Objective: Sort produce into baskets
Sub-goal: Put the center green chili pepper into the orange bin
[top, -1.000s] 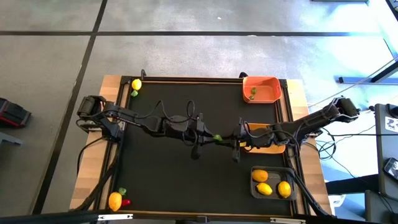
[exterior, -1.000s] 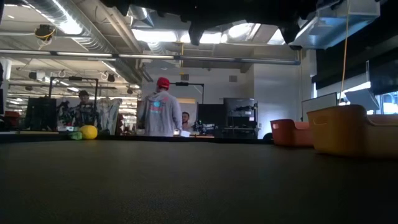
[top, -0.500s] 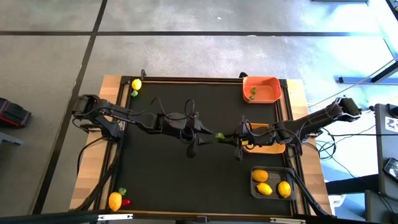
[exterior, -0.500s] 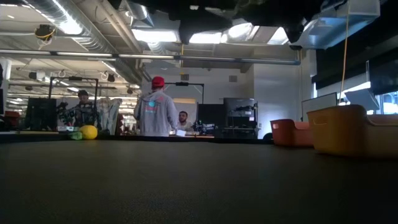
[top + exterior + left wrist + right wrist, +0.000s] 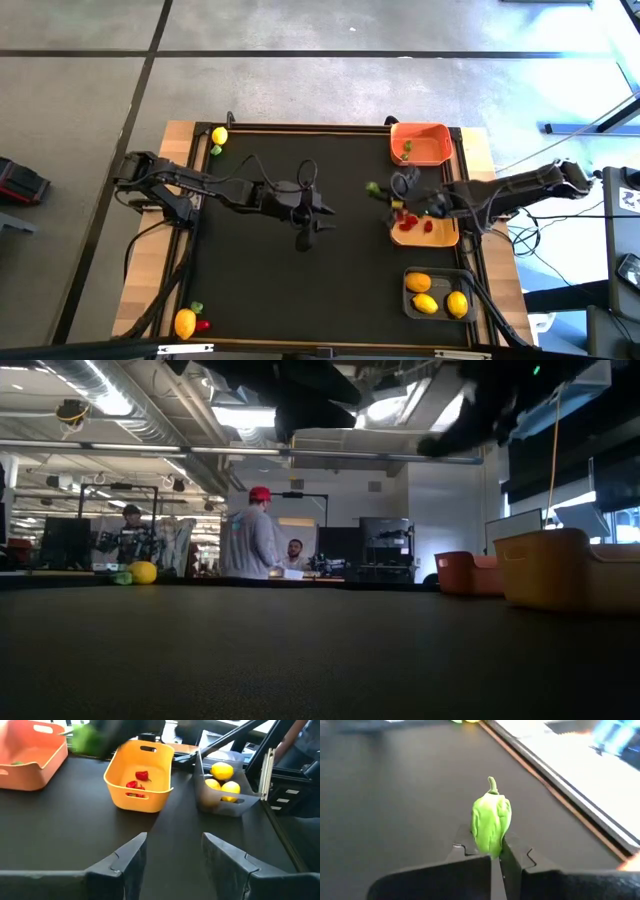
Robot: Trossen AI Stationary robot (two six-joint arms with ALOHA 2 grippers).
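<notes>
The right gripper (image 5: pixel 496 851) pinches a small green plastic pepper (image 5: pixel 491 823) between its fingertips, beside the yellow-tan rectangular basket (image 5: pixel 444 236). The left gripper (image 5: pixel 172 851) hovers with fingers apart, empty.

Black-topped table (image 5: pixel 300 270) (wood-edged), three baskets (image 5: pixel 421 143), loose lemons (image 5: pixel 219 135) at corners

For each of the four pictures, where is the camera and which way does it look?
High: above the table, looking straight down; both arms show, right hand holding a green pepper.
Low: at table height, looking level into the room; arms overhead.
Left wrist: on the left arm, facing the yellow basket; its open left hand shows.
Right wrist: on the right arm; its hand holds the pepper.
Shared: high and left wrist views both show the lemons in the grey basket.
</notes>
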